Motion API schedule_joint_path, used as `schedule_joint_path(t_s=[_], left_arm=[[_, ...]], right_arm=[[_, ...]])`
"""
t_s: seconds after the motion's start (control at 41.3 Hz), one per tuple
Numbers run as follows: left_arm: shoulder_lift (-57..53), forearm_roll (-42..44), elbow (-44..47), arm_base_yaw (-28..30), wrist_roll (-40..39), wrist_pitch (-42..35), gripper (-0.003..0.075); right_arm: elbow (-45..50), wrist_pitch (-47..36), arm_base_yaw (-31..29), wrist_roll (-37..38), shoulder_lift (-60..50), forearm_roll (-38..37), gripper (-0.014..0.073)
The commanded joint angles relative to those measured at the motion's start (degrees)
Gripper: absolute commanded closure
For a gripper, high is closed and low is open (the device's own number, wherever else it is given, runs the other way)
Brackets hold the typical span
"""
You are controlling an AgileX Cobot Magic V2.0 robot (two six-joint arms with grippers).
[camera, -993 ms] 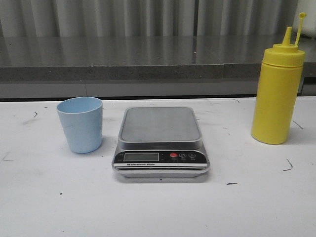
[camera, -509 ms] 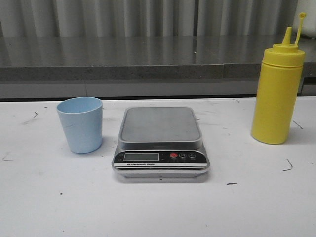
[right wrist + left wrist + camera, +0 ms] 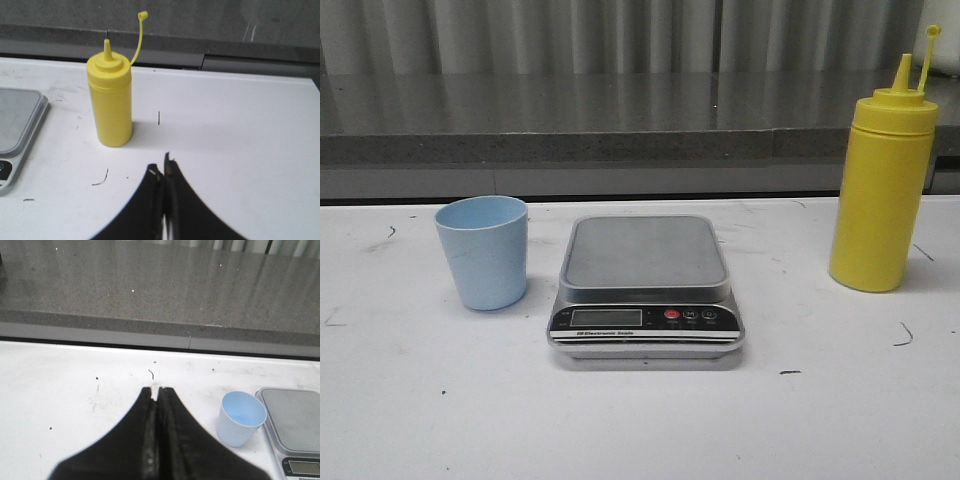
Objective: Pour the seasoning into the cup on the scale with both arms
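The light blue cup (image 3: pixel 482 252) stands upright and empty on the white table, left of the scale (image 3: pixel 645 290); it is not on the platform. The silver scale sits at the table's middle, platform bare. The yellow seasoning bottle (image 3: pixel 882 190) stands upright at the right, cap off and tethered above. Neither arm shows in the front view. My left gripper (image 3: pixel 157 390) is shut and empty, over bare table left of the cup (image 3: pixel 240 418). My right gripper (image 3: pixel 162 167) is shut and empty, nearer the table's front than the bottle (image 3: pixel 111 97).
A grey ledge (image 3: pixel 620 130) and a ribbed wall run along the back of the table. The white tabletop (image 3: pixel 640 430) has small dark scuff marks. The scale's edge shows in both wrist views (image 3: pixel 295 415) (image 3: pixel 15 125).
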Motion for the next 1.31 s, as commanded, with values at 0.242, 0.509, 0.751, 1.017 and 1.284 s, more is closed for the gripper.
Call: schedule_joint_path(t_s=[0.242,0.509,0.751,1.017,1.284], left_arm=[[6.5,-1.5,-1.9,-0.1,-0.4,-4.2,0.074],[9.5,-1.8,-1.9,-0.1,-0.3,-3.2,0.0657],[11.8,-3.4,-2.0,-0.2,-0.2,-3.2,0.0211],[20.6,-5.8,-5.4,-8.1,2.3,-0.3,0.0208],[37.2,-5.8,-13.6,-15.1,2.3,0.2,0.0208]], right_arm=[[-1.1,-3.0,0.2,-0.4,5.5,-0.7,0.0661],[-1.1,-2.7,0.2,-0.7,5.6,-0.7,0.03],[-1.1,-2.9,0.2,-0.7,5.6,-0.6,0.0047],[-1.1,-2.9,0.2,-0.7,5.6,-0.4,0.0052],[-1.1,-2.8,0.2,-0.7,5.6,-0.4,0.0052]])
